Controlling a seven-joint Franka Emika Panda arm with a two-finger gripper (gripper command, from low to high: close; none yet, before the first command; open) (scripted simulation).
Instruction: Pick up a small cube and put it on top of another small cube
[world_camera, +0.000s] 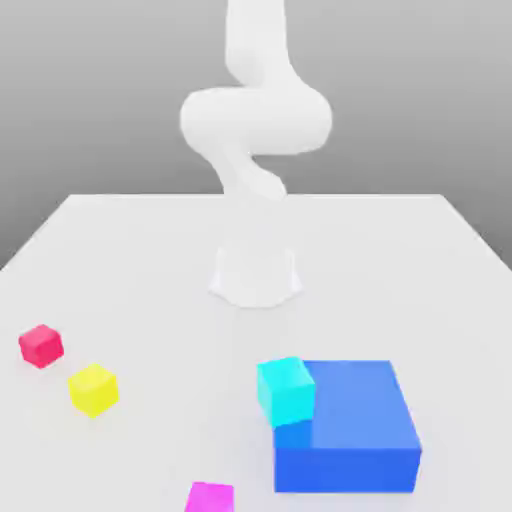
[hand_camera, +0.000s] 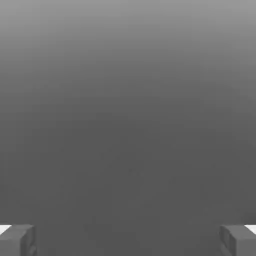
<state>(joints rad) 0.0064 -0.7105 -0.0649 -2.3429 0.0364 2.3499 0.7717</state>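
**Waiting above the table: yellow cube not yet approached**

Hanging high over the white base at the middle of the pale grey tabletop (world_camera: 120, 250), the white arm (world_camera: 255, 120) is seen coiled upright, well clear of every object. In the hand view the gripper (hand_camera: 128, 240) is shown with its two grey fingertips (hand_camera: 17, 240) spread wide apart and nothing held between them; only bare grey ground lies beyond.

The large blue rectangular block (world_camera: 350, 425) is taken as the landmark. The small plain bright yellow cube (world_camera: 93, 389) is found well off toward the exterior view's left of that block, resting flat on the table. The small crimson cube (world_camera: 41, 345) sits a little farther left and back, near the yellow one but apart from it. A cyan cube (world_camera: 285, 390) is pressed against the block's far-left corner, and a magenta cube (world_camera: 209, 497) lies in front of the block, toward the left.

The coming move is judged to turn on one relation: the yellow cube lies down, forward and to the exterior view's left of the spread fingers, so a long descent is needed.
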